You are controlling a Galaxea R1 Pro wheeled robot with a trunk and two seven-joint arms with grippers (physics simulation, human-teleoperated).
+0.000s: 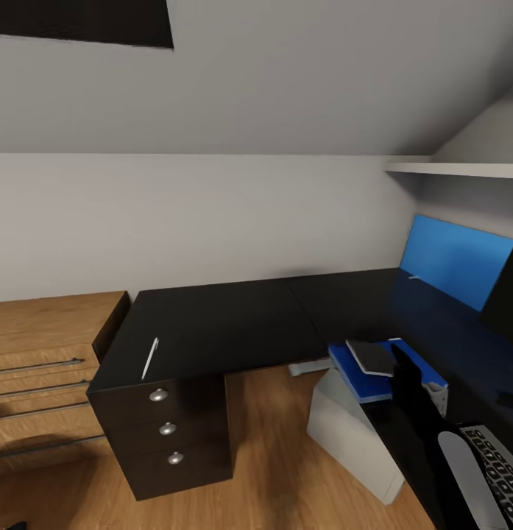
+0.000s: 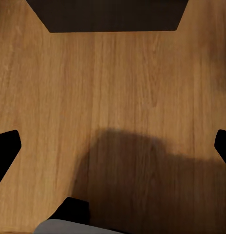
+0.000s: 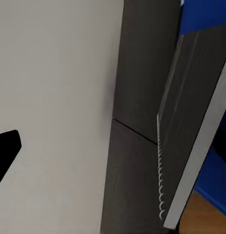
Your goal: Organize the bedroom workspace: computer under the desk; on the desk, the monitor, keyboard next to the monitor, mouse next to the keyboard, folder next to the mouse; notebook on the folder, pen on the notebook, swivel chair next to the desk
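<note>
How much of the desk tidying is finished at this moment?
Looks done: the notebook lies on the blue folder at the edge of the desk, the keyboard is on the desk, and the computer stands below it. In hand: nothing visibly gripped. Left: the pen lies apart on the desk, not on the notebook.

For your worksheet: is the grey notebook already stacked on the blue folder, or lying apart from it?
Stacked. In the head view the notebook lies tilted over the folder, blue showing around its edges.

One worktop (image 1: 212, 324), three drawer knobs (image 1: 167, 428), one pen (image 1: 150, 358), one folder (image 1: 359, 372), one notebook (image 1: 372, 356), one keyboard (image 1: 499, 471), one wooden chest of drawers.
</note>
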